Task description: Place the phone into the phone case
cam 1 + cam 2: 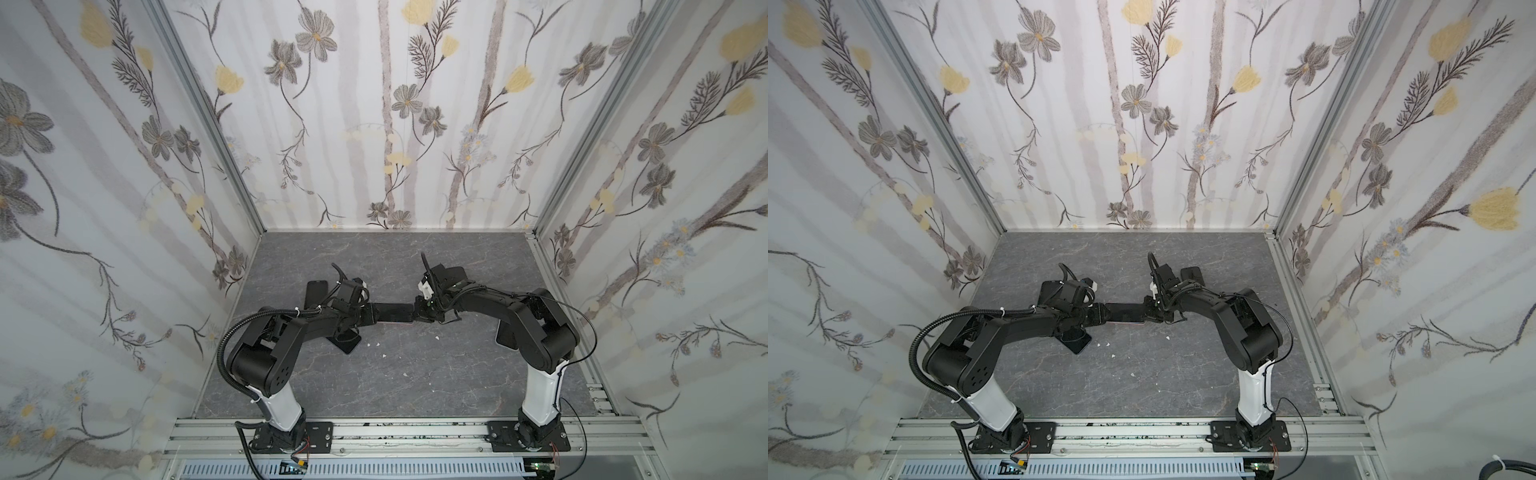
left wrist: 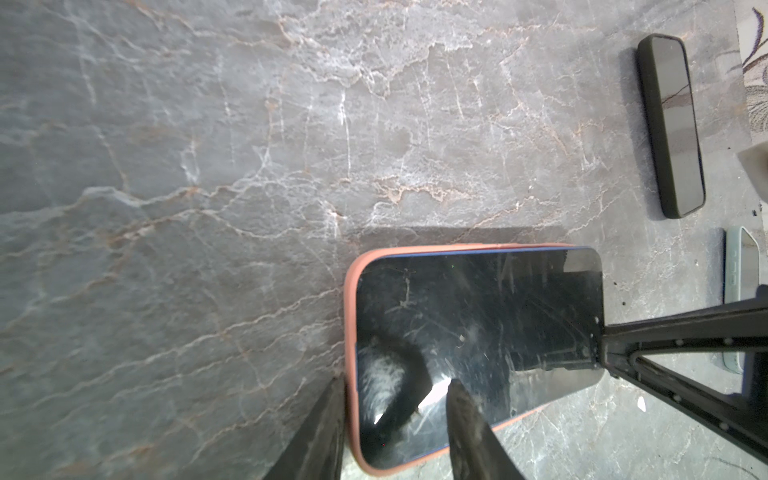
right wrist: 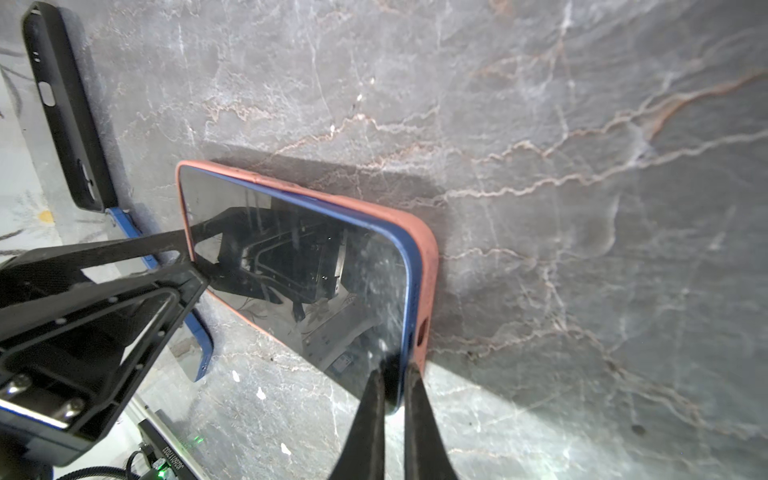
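- The phone (image 3: 299, 266) is a slim slab with a blue metal frame. Its black glass screen faces up, smeared and finely scratched, and mirrors the arms above it.
- It sits in a salmon-pink silicone phone case (image 3: 428, 257) with rounded corners and an oval port cut-out in its short end.
- At that end the blue frame rides above the case rim. At the opposite end the rim wraps the glass closely.
- In both top views the pair lies mid-table on the grey marble-patterned tabletop (image 1: 374, 374). It runs lengthwise between the two arms (image 1: 392, 313) (image 1: 1125, 312).
- It throws a broad shadow along one long side. I cannot tell whether it lies flat.
- The right gripper (image 3: 397, 370) is clenched, pressing on the phone's frame at the port end near a corner.
- The left gripper (image 2: 395, 386) has its jaws apart and clamps nothing. One finger (image 2: 320, 432) lies along the outside of the case's other short end, and the other fingertip (image 2: 465, 415) touches the glass.
- An empty matte black case (image 3: 70, 124) and a dark cased handset (image 2: 673, 124) lie apart on the table.
- White print on a black part beside a green light (image 3: 170, 461) is too skewed to read.
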{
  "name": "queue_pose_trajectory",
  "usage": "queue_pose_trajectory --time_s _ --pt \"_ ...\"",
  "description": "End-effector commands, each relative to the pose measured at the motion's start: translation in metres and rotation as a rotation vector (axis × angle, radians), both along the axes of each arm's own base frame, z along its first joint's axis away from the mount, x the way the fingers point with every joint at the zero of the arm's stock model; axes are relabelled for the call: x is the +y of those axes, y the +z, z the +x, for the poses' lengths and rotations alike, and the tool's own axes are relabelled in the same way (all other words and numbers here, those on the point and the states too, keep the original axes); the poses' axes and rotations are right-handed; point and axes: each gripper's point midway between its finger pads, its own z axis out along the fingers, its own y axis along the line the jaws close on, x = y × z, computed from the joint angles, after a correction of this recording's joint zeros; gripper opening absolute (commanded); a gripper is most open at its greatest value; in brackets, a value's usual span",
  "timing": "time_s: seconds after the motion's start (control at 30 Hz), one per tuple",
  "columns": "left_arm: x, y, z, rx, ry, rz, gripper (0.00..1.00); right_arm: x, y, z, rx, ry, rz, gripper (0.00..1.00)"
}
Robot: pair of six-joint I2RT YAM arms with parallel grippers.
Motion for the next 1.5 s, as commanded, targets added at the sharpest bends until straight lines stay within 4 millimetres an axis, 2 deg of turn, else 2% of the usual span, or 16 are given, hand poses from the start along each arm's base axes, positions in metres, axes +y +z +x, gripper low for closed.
queue_pose_trajectory --time_s 0.0,0.23,0.5,0.6,0.83,0.93,1.07,1.2,1.47 --pt "0.0 -0.02 -0.026 0.121 -0.03 0.015 0.42 -0.044 -0.057 -0.031 0.092 0.012 -0.292 0.08" --pt "0.003 -0.022 -0.026 0.12 -0.02 0.024 0.42 -0.053 -0.064 -0.035 0.081 0.029 -0.408 0.08" --pt "0.003 -0.021 -0.024 0.117 -0.001 0.013 0.42 -0.053 -0.065 -0.033 0.056 0.062 -0.523 0.1" --pt "0.004 -0.02 -0.023 0.11 0.003 0.02 0.42 -0.045 -0.051 -0.026 0.029 0.063 -0.505 0.11" --pt "0.016 -0.025 -0.023 0.118 0.037 0.076 0.42 -0.013 0.012 0.004 -0.089 0.036 -0.36 0.19" --pt "0.019 -0.026 -0.022 0.118 0.046 0.087 0.42 -0.003 0.03 0.012 -0.112 0.034 -0.307 0.2" --pt "0.021 -0.024 -0.023 0.115 0.051 0.094 0.42 0.002 0.04 0.016 -0.124 0.035 -0.286 0.2" --pt "0.024 -0.021 -0.021 0.104 0.053 0.101 0.42 0.001 0.039 0.016 -0.123 0.035 -0.29 0.2" --pt "0.023 -0.02 -0.021 0.109 0.051 0.097 0.42 -0.001 0.014 0.003 -0.05 0.061 -0.293 0.13"
